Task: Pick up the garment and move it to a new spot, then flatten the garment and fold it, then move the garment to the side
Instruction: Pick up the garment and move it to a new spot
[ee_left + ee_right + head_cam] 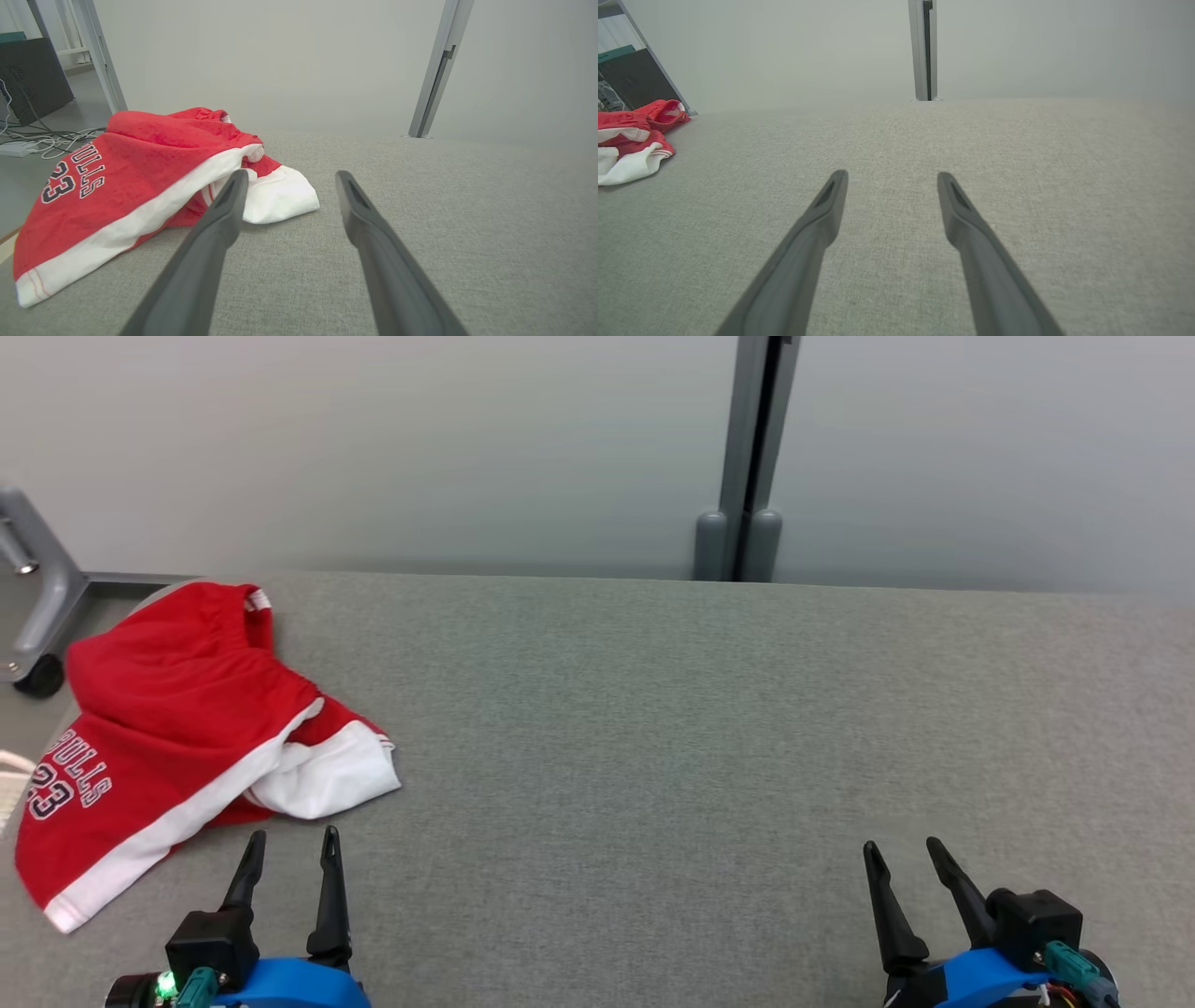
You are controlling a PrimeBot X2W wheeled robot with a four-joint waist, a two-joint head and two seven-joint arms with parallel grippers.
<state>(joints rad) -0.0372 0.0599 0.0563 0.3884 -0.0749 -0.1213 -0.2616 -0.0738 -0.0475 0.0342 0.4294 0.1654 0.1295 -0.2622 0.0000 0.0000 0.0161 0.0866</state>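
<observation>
You had the red cloth garment with white edges (177, 728) lying in a bunched-up heap at the far left of the big grey fabric-covered table (653, 728), close to the table's left edge. It was not flat. One white-edged part was folded under and stuck out to the right, and the stretchy red band at the top sat at the back. You could read the dark letters "BULLS" and the number "23" on its left side. In the left wrist view the garment (140, 182) was just ahead and to the left. In the right wrist view the garment (630, 140) was far off at the left edge. Your left gripper (293, 835) was low over the table, just beside the near edge of the garment, with its two long dark fingers spread wide and nothing between them. From the left wrist view, the left gripper (292, 173) pointed at the bare table next to the white fold. Your right gripper (902, 846) was well apart from the garment, over the bare table on the right side. The right gripper (892, 173) was also spread wide and held nothing. Behind the table stood a pale grey wall with an upright grey metal post (747, 448). A grey metal frame with a small black wheel (42, 677) stood past the table's far left corner.
</observation>
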